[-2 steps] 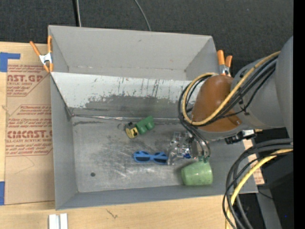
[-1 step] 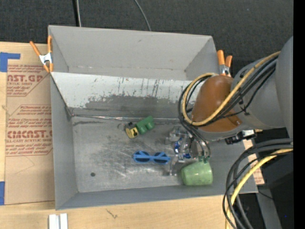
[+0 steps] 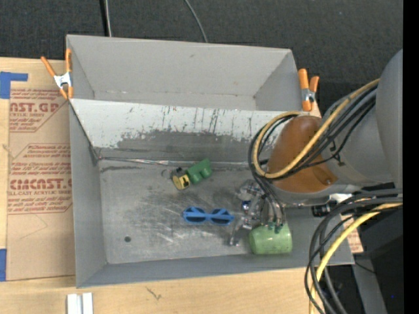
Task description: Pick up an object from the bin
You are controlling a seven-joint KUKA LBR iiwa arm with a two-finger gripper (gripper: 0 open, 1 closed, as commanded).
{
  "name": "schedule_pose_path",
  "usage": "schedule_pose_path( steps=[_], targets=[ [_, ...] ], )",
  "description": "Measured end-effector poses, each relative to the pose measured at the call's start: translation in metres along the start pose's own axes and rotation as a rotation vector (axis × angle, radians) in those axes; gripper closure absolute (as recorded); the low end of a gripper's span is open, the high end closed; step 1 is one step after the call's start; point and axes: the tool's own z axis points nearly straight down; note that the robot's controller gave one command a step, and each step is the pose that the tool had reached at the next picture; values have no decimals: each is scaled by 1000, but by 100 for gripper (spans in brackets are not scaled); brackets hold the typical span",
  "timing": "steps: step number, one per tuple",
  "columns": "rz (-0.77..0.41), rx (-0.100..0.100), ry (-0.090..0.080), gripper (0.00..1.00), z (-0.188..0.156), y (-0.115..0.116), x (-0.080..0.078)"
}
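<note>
Although the pincer [image 3: 264,216] is seen low in the front right corner of the bin [image 3: 163,270], its state, open or closed, cannot be told; a pale green rounded block [image 3: 270,240] lies just beside it by the front wall. It is judged light, stiff and smooth, best taken across its narrower width. Room is cramped by the walls; a blue glasses-like piece [image 3: 207,215] lies near on the scuffed floor.

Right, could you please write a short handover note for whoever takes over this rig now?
Hand: low in the bin, at the view's lower right, right beside a pale green cylinder; I cannot tell whether it grips.
Other things: blue sunglasses mid-floor; a small green-and-yellow toy near the back wall.
Done: nothing is lifted yet.
Left: grasp one thing and lift it out.
</note>
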Motion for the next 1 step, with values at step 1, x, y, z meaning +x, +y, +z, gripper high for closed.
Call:
schedule_pose_path(
  steps=[1],
  targets=[
    [-290,3,13,0,-14,44,27]
  ],
)
